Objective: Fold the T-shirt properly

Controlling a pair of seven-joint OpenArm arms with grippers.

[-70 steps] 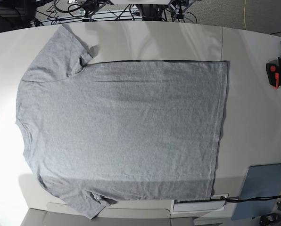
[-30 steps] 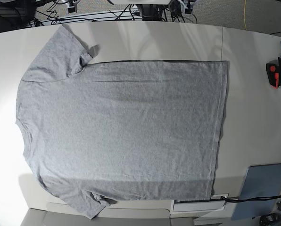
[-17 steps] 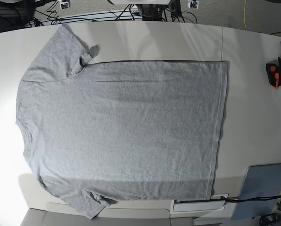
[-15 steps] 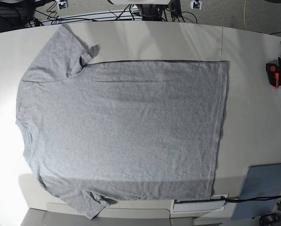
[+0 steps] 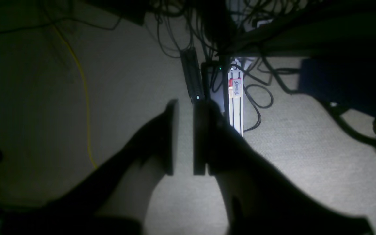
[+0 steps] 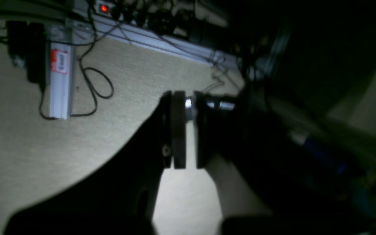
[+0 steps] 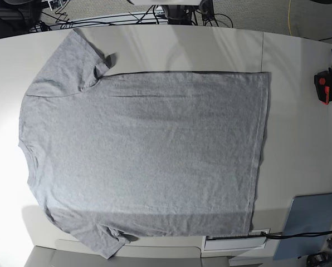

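The shirt [image 7: 143,156] lies spread flat on the table [image 7: 299,83], plain grey side up, collar end toward the base view's left and hem toward its right, one sleeve [image 7: 68,61] at the far edge and the other hanging slightly over the near edge. It looks light, soft and limp, so it should drape and wrinkle when lifted; pinching the hem corners or a sleeve and shoulder edge seems the best hold, with both arms lifting together. A gripper's tip just appears at the base view's top left edge. The left gripper [image 5: 184,137] and right gripper [image 6: 188,130] each show as dark silhouettes over carpet and cables, jaws nearly together with a thin gap, grasping nothing. Both wrist views are dim and show no shirt. The collar and any lettering are hidden.
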